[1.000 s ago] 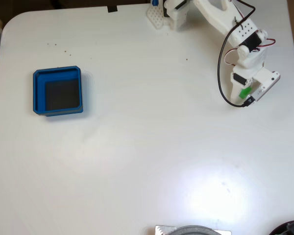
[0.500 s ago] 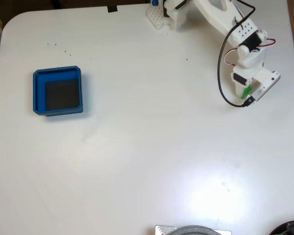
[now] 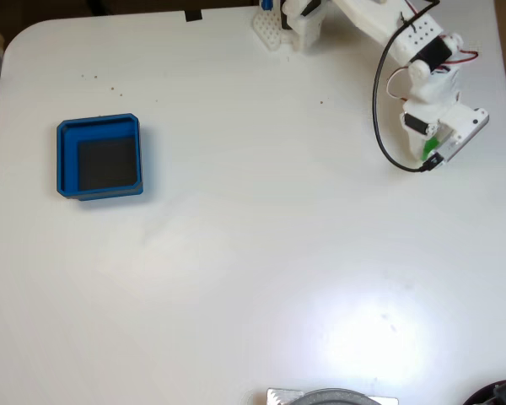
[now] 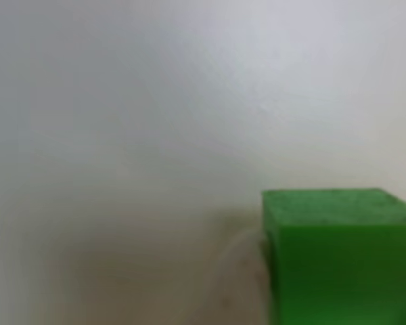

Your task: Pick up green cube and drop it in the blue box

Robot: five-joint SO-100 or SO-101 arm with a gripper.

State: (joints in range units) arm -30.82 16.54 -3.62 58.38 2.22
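— White surface (image 3: 253,253), bare and glossy, with a glare patch near the bottom edge of the fixed view. Where's the cube?

— Far right, a sliver of green (image 3: 429,148) tucked in the hand (image 3: 433,152) at the arm's tip. The other view has the cube (image 4: 338,254) close up at lower right, blurred, with pale surface behind it.

— So the hand has it?

— It looks closed around it, green showing between white parts. I can't tell from either view whether the cube is lifted or resting on the surface.

— And the box?

— Box (image 3: 65,160) sits far left in the fixed view, well apart from the arm, dark floor empty.

— How will the cube handle?

— My guess: light, rigid, flat-faced, likely plastic and a bit slick. Two opposite flat faces are the place to pinch, squarely, so it doesn't twist out. No fear of crushing it. The long carry across to the box is where a skewed hold could let it slip.
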